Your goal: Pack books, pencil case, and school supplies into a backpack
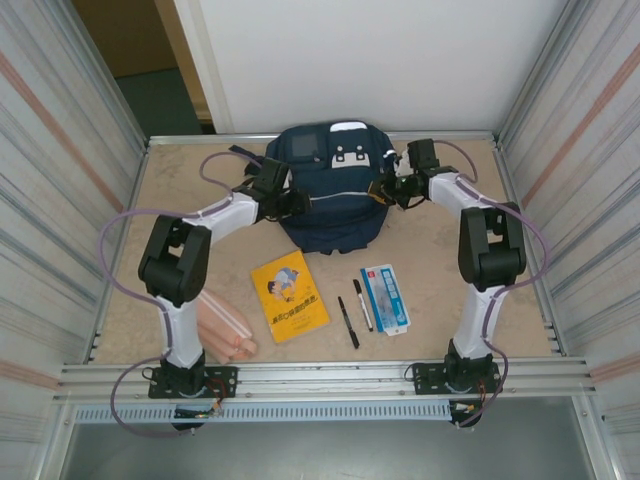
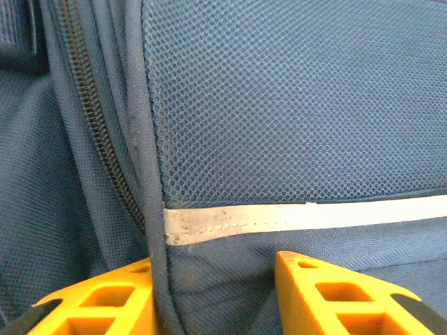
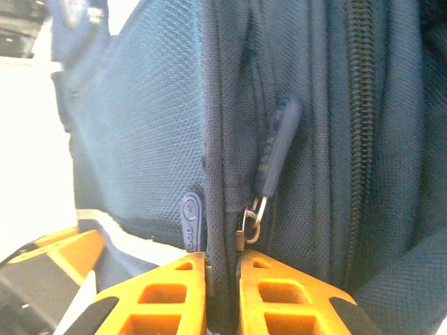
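Two pens (image 1: 347,321) (image 1: 362,304), one book (image 1: 289,296), one backpack (image 1: 330,195)

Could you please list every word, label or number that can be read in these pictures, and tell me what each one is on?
No text is legible.
book: dark cover lettering, too small to read.
blue-and-white box: print too blurred.
pens: white marks, unreadable.
backpack: no lettering made out on its patches.

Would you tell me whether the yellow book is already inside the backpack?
No, the yellow book lies flat on the table in front of the backpack, outside it.
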Tool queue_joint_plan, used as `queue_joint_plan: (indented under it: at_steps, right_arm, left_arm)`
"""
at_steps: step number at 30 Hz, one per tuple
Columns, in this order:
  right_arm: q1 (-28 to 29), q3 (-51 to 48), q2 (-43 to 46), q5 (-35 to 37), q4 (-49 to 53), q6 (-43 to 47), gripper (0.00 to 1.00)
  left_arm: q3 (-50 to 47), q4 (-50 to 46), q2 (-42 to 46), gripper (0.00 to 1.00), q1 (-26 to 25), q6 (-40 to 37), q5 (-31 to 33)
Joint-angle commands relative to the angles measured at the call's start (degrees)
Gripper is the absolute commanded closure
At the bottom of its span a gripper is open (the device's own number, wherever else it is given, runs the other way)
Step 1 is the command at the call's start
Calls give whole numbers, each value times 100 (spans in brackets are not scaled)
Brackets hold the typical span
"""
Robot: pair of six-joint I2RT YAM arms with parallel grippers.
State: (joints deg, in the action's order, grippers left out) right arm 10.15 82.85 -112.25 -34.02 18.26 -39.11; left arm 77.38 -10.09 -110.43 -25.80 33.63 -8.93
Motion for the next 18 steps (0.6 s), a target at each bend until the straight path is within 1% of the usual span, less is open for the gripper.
queue_joint_plan:
  at_steps: [1, 3, 7, 10, 15, 18]
  right_arm:
    - [262, 42, 713, -1173, -562, -388, 100]
    - [263, 100, 852, -1183, -654, -465, 100]
    - [284, 372, 923, -1447, -818, -841, 100]
    - [364, 380, 1025, -1272, -930, -826, 100]
    - [374, 239, 942, -1230, -921, -865, 100]
    - [382, 74, 929, -1252, -1143, -1120, 100]
  left_arm:
    - [158, 1155, 775, 64, -258, -243, -742]
    - [292, 1042, 980, 66, -267, -341, -695]
    - [465, 993, 1359, 67, -267, -415, -572]
    - [599, 942, 1511, 67, -284, -517, -530]
    - [615, 874, 1397, 67, -284, -459, -524]
    - [672, 809, 1315, 68, -283, -443, -557]
